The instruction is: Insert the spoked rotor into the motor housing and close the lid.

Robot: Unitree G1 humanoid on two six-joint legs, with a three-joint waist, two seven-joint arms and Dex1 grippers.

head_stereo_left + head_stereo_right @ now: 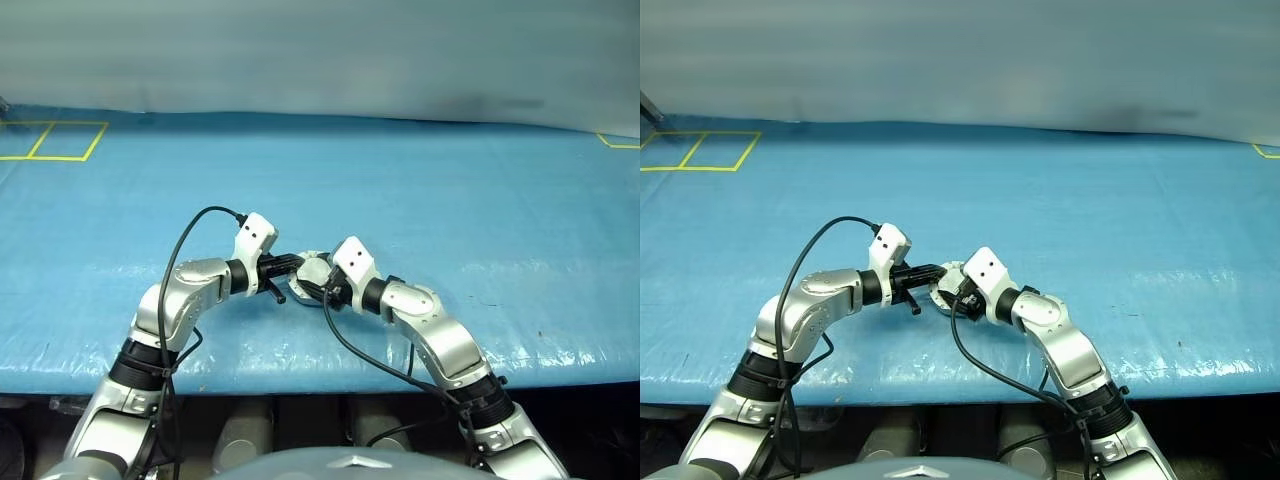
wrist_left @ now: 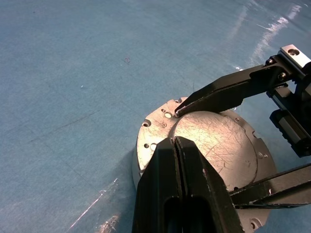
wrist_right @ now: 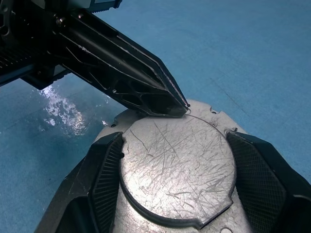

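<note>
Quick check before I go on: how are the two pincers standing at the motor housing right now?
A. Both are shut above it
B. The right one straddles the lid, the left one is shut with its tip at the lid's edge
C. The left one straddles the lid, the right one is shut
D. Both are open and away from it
B: the right pincer has a finger on each side of the lid, while the shut left pincer sits with its tip at the lid's rim on the motor housing.

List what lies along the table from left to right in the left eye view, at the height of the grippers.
Left gripper, shut, its tips against the lid, then the lid closed on the motor housing, then the right gripper with its fingers on either side of the lid, all over the blue table cover.
</note>
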